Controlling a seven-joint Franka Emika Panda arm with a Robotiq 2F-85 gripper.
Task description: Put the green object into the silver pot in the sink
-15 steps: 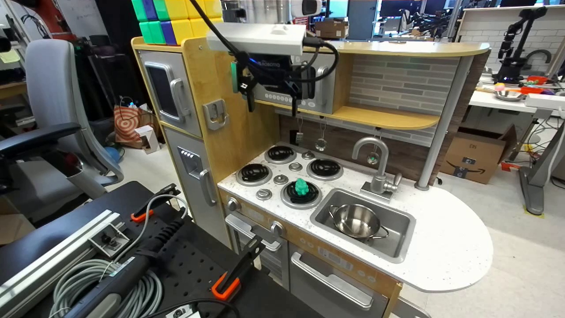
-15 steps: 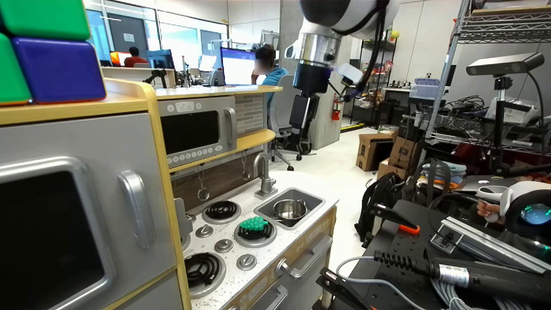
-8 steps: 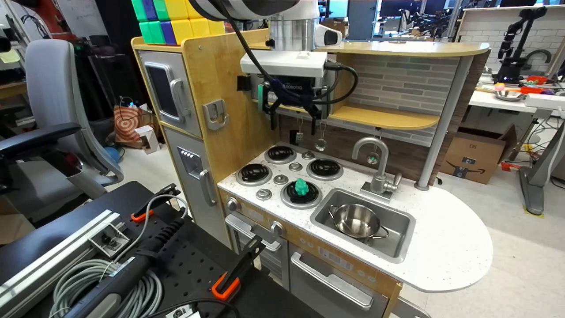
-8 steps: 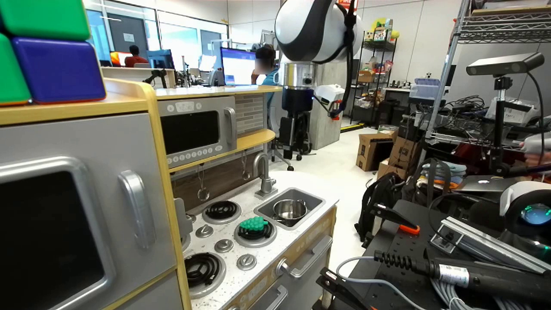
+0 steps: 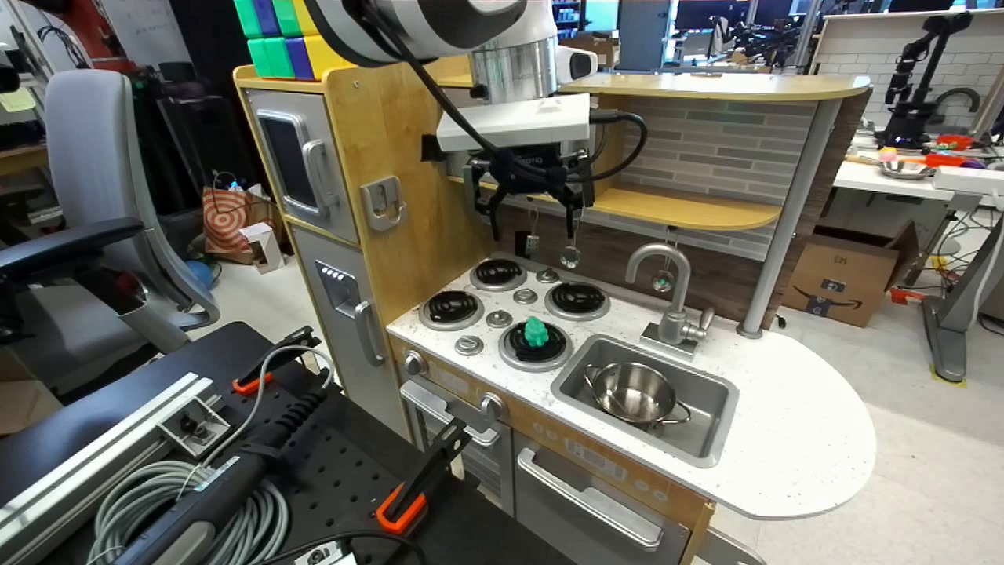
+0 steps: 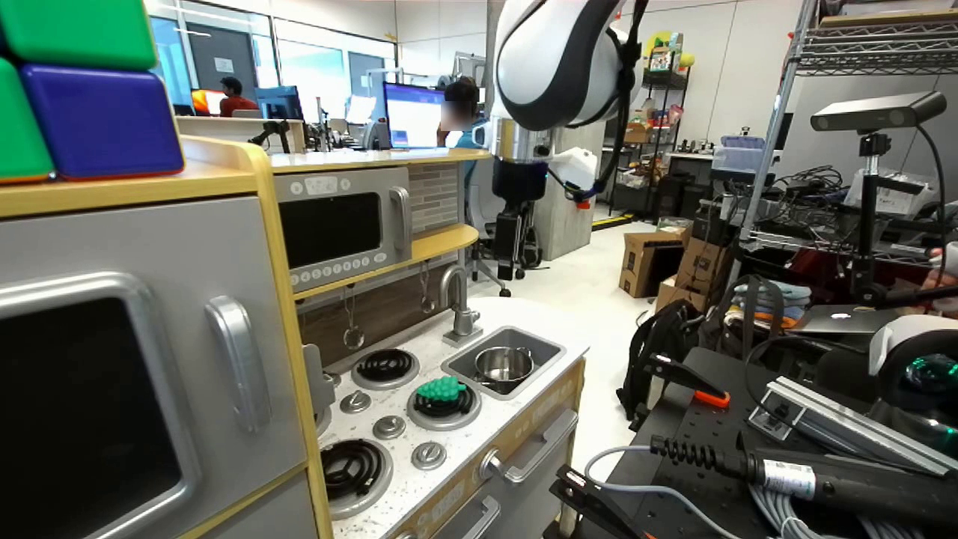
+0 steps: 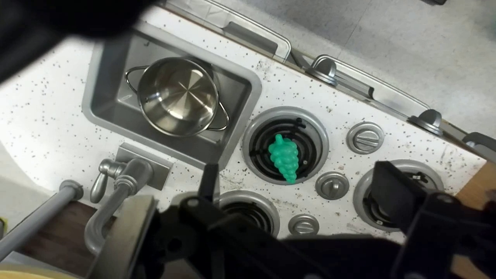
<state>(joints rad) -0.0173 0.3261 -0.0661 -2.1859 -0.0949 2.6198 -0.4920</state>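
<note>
The green object, a bumpy toy grape bunch, lies on a black burner beside the sink; it shows in both exterior views (image 5: 536,331) (image 6: 441,388) and in the wrist view (image 7: 285,157). The silver pot (image 5: 634,392) stands upright in the sink (image 5: 725,424), with two wire handles; it also shows in the wrist view (image 7: 178,97). No contents show in it. My gripper (image 5: 533,234) is open and empty, high above the stove, in front of the shelf unit. In the wrist view its fingers (image 7: 297,166) are wide apart, with the green object below, between their directions.
The silver faucet (image 5: 681,286) rises behind the sink. A wooden shelf (image 5: 690,210) and a toy microwave (image 6: 337,224) stand behind the stove. A tall wooden cabinet side (image 5: 408,173) bounds the stove. A black table (image 5: 353,471) holds clamps and cable.
In exterior views, my gripper has moved off the cabinet side toward the stove and lower, and its tilt has changed. The green object and the pot have not moved.
</note>
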